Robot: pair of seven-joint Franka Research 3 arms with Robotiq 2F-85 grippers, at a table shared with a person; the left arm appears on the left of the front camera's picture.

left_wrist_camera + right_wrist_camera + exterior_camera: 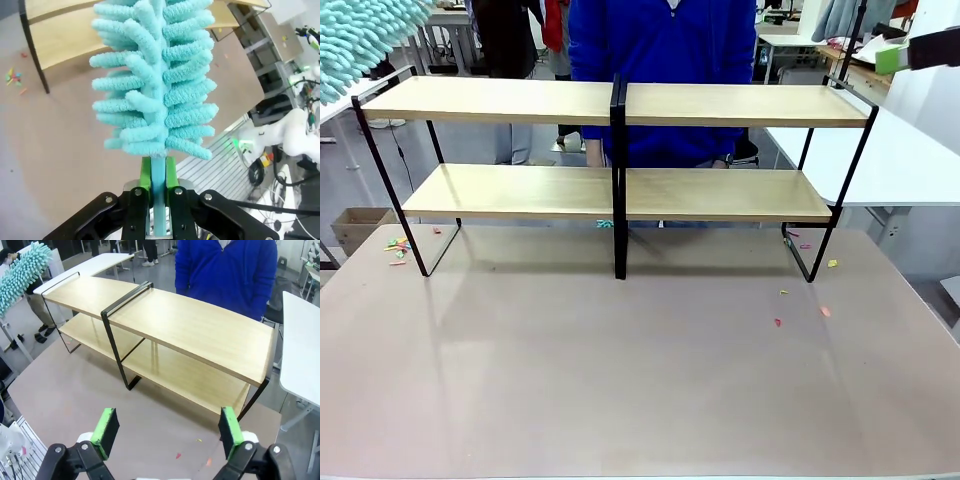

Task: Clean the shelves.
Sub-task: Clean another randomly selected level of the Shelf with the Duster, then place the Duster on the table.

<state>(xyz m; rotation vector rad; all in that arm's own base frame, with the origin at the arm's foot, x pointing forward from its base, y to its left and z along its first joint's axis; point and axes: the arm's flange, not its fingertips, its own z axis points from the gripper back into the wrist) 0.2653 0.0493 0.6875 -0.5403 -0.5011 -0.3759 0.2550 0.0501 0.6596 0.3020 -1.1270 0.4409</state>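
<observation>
Left gripper: The left gripper [159, 187] is clamped on the flat teal handle of a teal microfibre duster [155, 75], green pads pressed to either side of it; in the front view the duster's fluffy head [365, 40] hangs high at the upper left corner, just beside the left end of the top board but apart from it.

Shelves: The shelves [615, 105], a two-tier light-wood rack on a thin black frame, stand at the far half of the pinkish bench [620, 370], directly before a person in a blue top [665, 40] at the far side.

Boards: All four boards look bare and without visible litter; whether dust lies on them is too fine to tell.

Scraps: Small coloured paper scraps [397, 246] lie on the bench by the rack's left foot, and a few more [805, 290] are scattered near its right foot.

Right gripper: The right gripper [167, 432] hovers above the bench with jaws wide apart, holding nothing.

Progress: Judging by the raised duster, no wipe is under way now; both tiers appear already dusted.
</observation>
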